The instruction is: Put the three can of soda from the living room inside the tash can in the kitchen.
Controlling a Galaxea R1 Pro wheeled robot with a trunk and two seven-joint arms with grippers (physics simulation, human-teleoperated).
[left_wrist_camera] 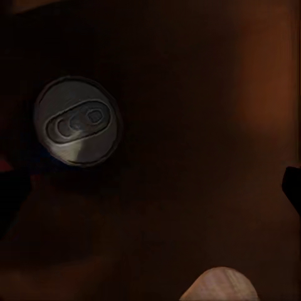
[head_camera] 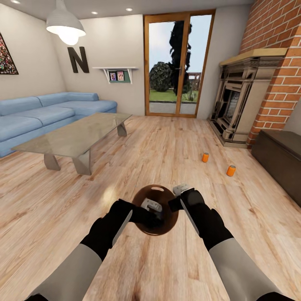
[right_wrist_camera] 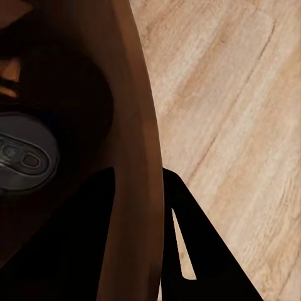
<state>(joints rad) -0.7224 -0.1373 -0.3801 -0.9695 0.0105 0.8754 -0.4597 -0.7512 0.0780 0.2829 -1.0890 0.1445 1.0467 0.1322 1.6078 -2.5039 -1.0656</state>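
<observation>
Left gripper (head_camera: 154, 214) inside trash can (head_camera: 144, 196), jaws wide, gripping nothing. One soda can (left_wrist_camera: 76, 121) upright on the bin floor. Right gripper (head_camera: 177, 200) clamps the bin's rim (right_wrist_camera: 135, 150), one finger each side. Two orange cans (head_camera: 205, 157) (head_camera: 231, 170) stand on the living-room floor (head_camera: 167, 142) near the fireplace (head_camera: 242, 100).

Inside of bin (left_wrist_camera: 188, 125): dark brown-copper wall all round, dimly lit. One can (left_wrist_camera: 76, 121) stands upright within, seen from above; grey top with pull tab, lit on one side. A hint of blue at its edge, hard to be sure. Oval hole (left_wrist_camera: 219, 285) in the wall shows pale wood floor through it. Dark fingertips (left_wrist_camera: 292, 185) at the frame edges, well apart, not touching the can.
</observation>
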